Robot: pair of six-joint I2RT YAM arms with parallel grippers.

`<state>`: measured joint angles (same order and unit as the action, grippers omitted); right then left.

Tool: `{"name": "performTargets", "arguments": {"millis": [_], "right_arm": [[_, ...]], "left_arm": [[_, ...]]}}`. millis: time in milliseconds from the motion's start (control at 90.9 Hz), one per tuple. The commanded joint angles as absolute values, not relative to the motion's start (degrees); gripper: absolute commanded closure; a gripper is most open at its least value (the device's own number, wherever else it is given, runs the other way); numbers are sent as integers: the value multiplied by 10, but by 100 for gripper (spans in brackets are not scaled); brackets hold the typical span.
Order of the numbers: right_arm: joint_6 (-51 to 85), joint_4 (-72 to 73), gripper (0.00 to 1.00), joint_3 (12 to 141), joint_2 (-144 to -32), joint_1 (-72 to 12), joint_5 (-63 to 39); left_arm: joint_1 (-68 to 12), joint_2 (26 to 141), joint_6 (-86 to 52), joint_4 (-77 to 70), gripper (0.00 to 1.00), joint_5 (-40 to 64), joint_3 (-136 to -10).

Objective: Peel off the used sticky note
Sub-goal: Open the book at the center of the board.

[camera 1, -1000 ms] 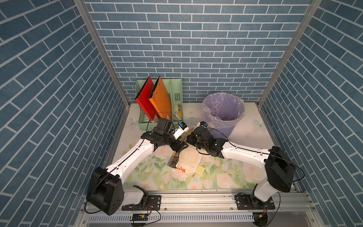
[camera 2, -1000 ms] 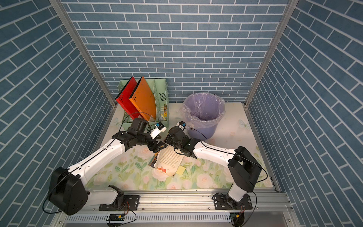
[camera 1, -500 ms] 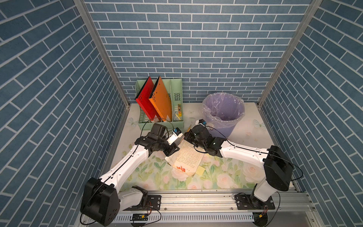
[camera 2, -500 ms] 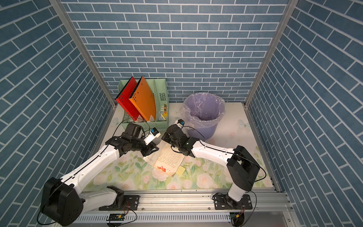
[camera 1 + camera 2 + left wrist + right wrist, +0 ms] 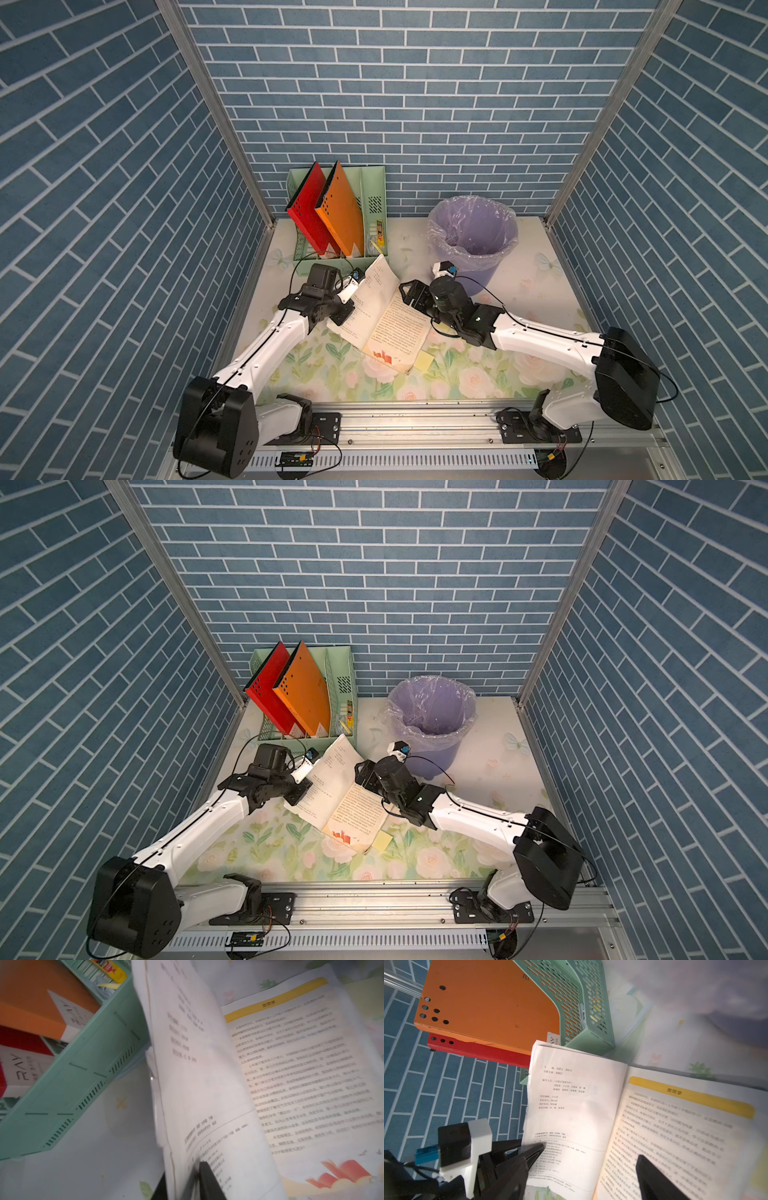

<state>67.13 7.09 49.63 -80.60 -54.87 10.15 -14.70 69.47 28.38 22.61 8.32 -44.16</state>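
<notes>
Jaws on the left gripper [image 5: 182, 1169] straddle the edge of the lifted page [image 5: 376, 291] of the book [image 5: 399, 332], a finger on each side; whether they pinch it or merely prop it I cannot tell. Right gripper [image 5: 591, 1153] hangs wide open over the flat page, holding nothing. With 12 o'clock at the back wall in both top views, the note [image 5: 423, 360] lies at the book's 5 o'clock corner, a pale yellow square touching it, flat on the table [image 5: 540, 291]; what it sticks to is unclear. It should handle as featherlight, limp paper on a weak glue strip: pinch a free corner and draw it off low and slowly, or it may curl or tear. Pages are thin, matte, printed. At 11 o'clock stands a mint perforated plastic rack [image 5: 370, 187] with stiff red and orange folders [image 5: 338, 216]; at 1 o'clock, a lilac bin [image 5: 478, 270] in crinkly liner [image 5: 440, 245].
</notes>
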Motion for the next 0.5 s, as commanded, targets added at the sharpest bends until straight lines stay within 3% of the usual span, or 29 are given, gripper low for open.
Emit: {"name": "performTargets", "arguments": {"millis": [0,143,363,484], "right_arm": [[661,88,16,446,-776,-519,98],[659,137,15,393,-786,-468,33],[659,203,16,358,-829,-432,-18],[659,226,17,354,-852,-424,-31]], "left_arm": [[-136,705,324,126,40,-41,-414],[-160,716,314,78,33,-87,-447],[-282,772,280,290,34,144,-566],[-349,843,266,255,38,111,-550]]}}
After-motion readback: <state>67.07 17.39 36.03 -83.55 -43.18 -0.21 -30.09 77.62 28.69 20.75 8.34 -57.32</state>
